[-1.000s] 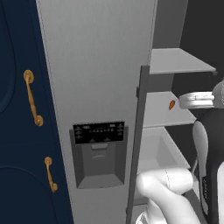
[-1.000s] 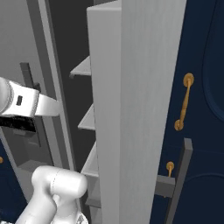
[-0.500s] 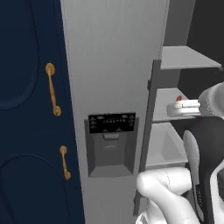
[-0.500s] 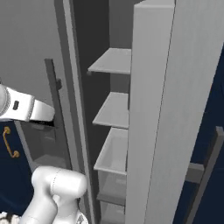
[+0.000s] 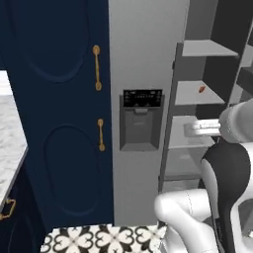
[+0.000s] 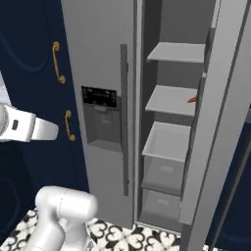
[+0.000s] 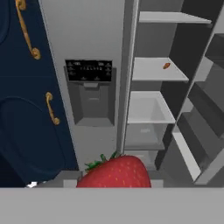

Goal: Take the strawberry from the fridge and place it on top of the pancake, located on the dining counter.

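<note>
Holding the strawberry (image 7: 116, 171) in its jaws, facing the fridge (image 7: 94, 65); the control panel's (image 7: 89, 71) writing is unreadable.

Tall navy blue cabinet doors (image 5: 59, 123) with curved brass handles (image 5: 97, 67) stand left of the steel appliance. A small orange item (image 5: 201, 89) lies on a grey shelf. Black-and-white patterned floor tiles (image 5: 104, 239) show below, and a pale marble surface (image 5: 10, 128) sits far left.

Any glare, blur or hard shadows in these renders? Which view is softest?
Left base view: flat even light, no glare on the fridge. Right base view: same, only soft shading under the shelves. Hand view: softest; the strawberry looms large at the bottom edge, the control panel text unreadable.
</note>
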Tool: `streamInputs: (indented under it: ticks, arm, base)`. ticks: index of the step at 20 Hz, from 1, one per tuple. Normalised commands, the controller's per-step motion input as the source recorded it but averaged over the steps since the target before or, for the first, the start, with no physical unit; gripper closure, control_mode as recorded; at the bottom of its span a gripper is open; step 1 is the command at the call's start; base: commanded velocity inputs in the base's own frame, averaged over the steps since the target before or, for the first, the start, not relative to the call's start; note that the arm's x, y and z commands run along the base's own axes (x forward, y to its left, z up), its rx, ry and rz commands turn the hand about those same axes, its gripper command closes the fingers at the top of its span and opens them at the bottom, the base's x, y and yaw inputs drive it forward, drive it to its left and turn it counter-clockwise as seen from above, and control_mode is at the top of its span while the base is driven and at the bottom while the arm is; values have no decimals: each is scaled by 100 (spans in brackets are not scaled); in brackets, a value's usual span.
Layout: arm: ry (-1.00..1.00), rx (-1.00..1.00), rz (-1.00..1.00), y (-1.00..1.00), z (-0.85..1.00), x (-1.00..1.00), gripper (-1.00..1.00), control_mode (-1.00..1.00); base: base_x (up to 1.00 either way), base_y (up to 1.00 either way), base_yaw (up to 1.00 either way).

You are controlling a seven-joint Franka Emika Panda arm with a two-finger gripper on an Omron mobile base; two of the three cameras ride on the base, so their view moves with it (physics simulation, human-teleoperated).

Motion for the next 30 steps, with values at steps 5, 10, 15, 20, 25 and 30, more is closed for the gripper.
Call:
streamInputs:
  ticks: [5, 10, 15, 20, 25, 30]
  arm:
    - [0, 0, 0, 0, 0, 0, 100, 100]
    - [0, 0, 0, 0, 0, 0, 100, 100]
    - [0, 0, 0, 0, 0, 0, 100, 100]
    - [0, 0, 0, 0, 0, 0, 100, 100]
    - [0, 0, 0, 0, 0, 0, 100, 100]
    - [0, 0, 0, 0, 0, 0, 100, 100]
  base:
    - [-79, 3, -5]
    - [-93, 2, -37]
    - [-10, 0, -97]
    - [0, 0, -100]
    - [0, 0, -100]
    - [0, 0, -100]
